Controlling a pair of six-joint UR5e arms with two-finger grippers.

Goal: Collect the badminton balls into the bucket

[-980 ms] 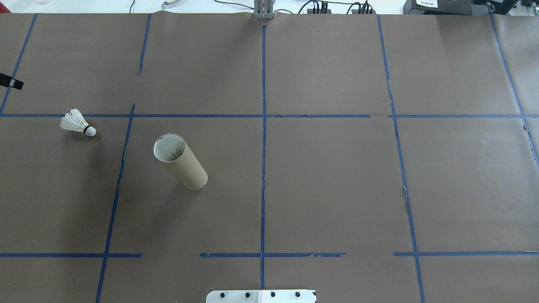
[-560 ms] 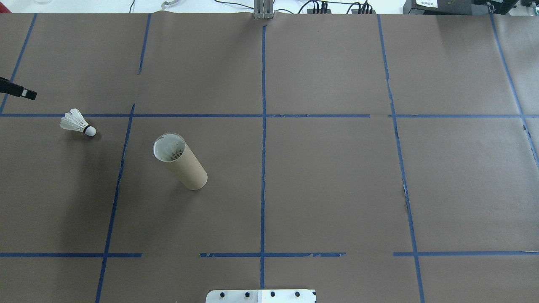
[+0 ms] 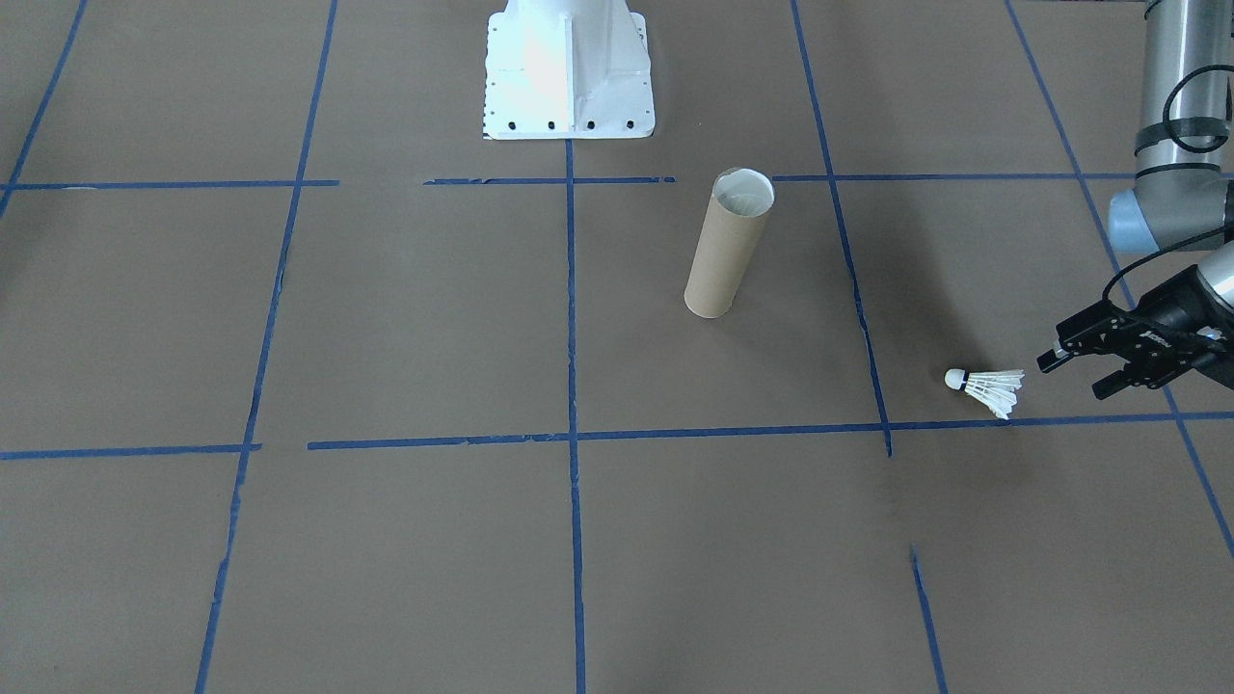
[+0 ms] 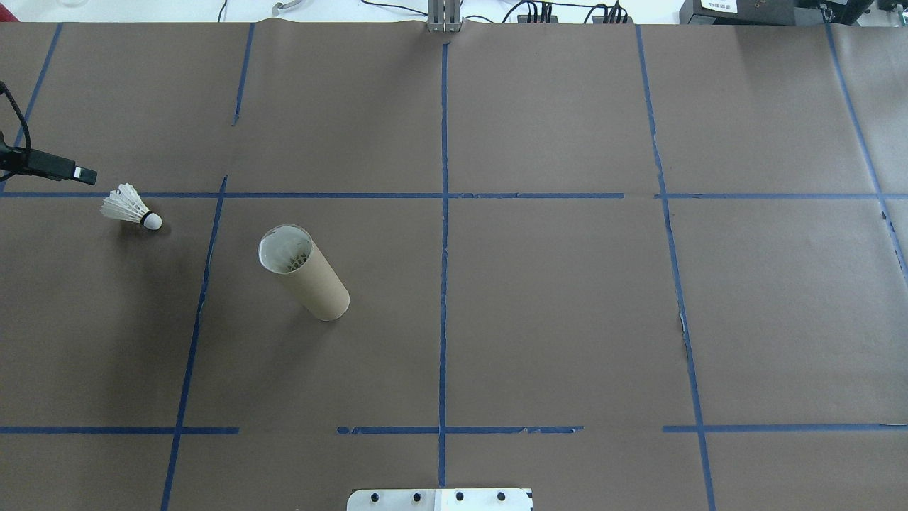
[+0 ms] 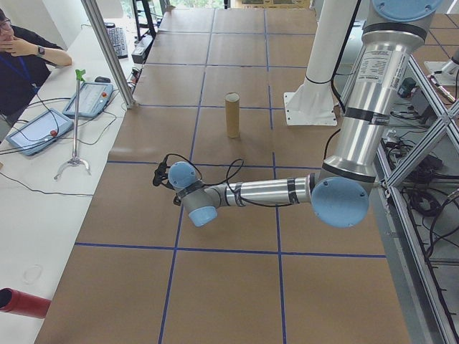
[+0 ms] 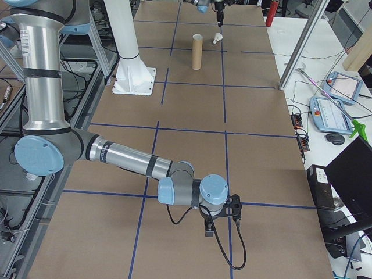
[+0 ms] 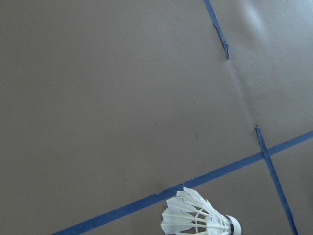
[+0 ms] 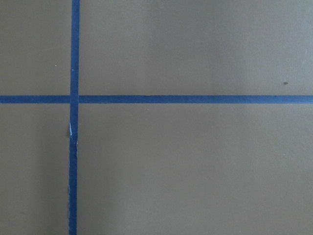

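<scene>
My left pincer hangs spread and empty just beside the shuttlecock, which lies on the counter, well apart from the upright tube. White feathers seem to show inside the tube; this one is left.
</scene>
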